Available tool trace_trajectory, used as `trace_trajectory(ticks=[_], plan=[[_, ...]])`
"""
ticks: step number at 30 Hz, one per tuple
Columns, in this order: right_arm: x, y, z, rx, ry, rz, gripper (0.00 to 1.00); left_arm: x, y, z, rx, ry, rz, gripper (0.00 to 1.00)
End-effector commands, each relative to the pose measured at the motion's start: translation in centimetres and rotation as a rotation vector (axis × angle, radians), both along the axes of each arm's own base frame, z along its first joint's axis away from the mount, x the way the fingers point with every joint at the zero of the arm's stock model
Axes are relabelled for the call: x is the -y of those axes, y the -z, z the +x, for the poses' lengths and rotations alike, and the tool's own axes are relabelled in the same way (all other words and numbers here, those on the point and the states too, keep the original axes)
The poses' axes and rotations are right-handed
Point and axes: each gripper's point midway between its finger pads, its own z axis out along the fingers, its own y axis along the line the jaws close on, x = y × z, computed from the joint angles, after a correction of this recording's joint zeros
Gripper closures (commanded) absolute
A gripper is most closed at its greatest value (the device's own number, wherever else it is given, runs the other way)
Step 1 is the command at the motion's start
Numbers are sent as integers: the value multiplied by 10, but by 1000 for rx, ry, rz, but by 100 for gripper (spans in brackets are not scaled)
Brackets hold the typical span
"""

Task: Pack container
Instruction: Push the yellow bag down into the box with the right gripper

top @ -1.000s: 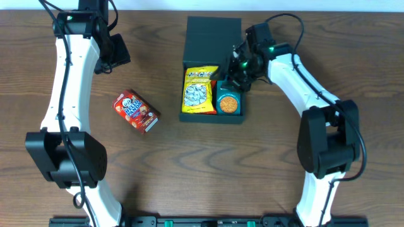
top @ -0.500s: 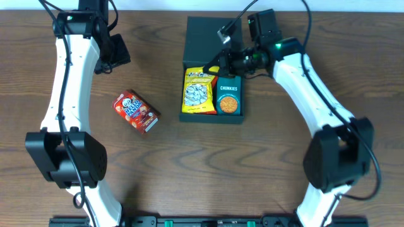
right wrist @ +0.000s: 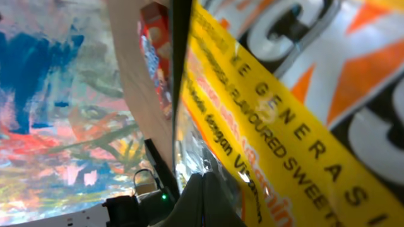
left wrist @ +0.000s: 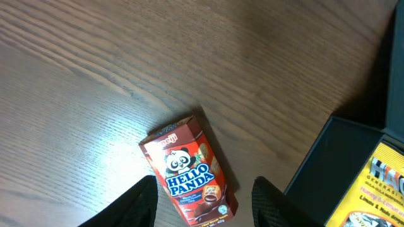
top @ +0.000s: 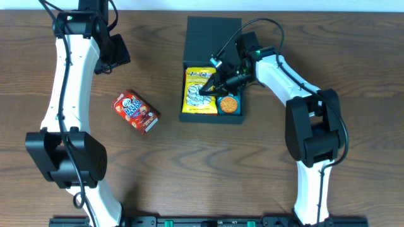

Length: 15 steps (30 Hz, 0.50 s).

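At back centre of the surface [top: 189,170]: container [top: 213,34], flap lid open to the rear. Inside, side by side: yellow pack [top: 197,94] in the left half, Chunkies carton [top: 230,104] in the right. Down inside the container, over the yellow pack: right hand [top: 211,87], fingers [right wrist: 202,202] pressed together, tips right at the pack's face, nothing visibly gripped. Up at the back left, well apart from the container: left hand [top: 118,55], fingers [left wrist: 142,202] spread, nothing between them. Nearer the front, flat on the wood: red Hello Panda box [top: 136,111], lying askew, apart from the container's left wall.
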Motion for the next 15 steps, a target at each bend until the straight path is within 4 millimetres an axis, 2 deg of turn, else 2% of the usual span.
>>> trace_trajectory(ticks=[1,9,15], plan=[[-1,16,-4,-7,-14,-56,99,-6,-1,1,1,-3,22,51],[0,32,-6,-33,-16,-76,99,-6,-1,1,1,-11,20,50],[6,42,3,0,10,-145,99,-6,-1,1,1,-10,17,50]])
